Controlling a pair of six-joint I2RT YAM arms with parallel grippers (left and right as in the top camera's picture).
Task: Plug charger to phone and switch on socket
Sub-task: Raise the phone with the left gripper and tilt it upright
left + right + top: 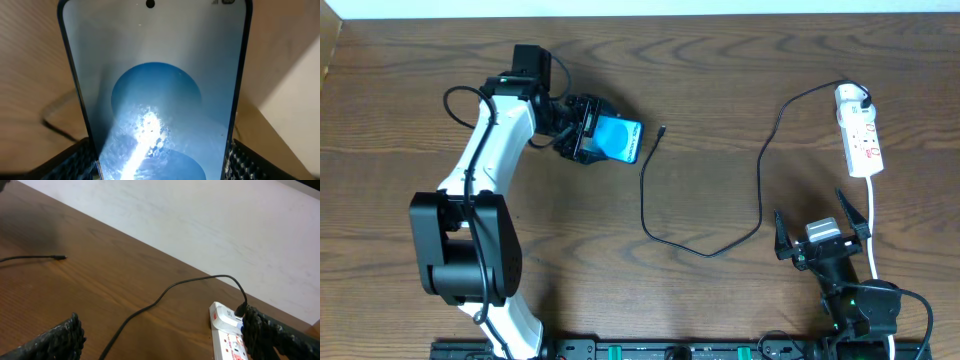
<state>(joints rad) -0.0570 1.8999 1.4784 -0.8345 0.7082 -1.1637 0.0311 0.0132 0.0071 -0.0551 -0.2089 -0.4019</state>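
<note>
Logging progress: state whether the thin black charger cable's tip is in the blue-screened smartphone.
Out. The cable tip lies on the table, apart from the smartphone in the left gripper.

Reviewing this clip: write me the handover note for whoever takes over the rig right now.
Left gripper: shut on the phone, screen facing up.
Right gripper: open and empty, near the socket.
Charger: its black plug appears seated in the socket. Its small tip lies loose, just right of the phone and not touching it.
Done: phone grasped.
Left: put the tip into the phone, then switch the socket on. The switch state is unreadable here.
</note>
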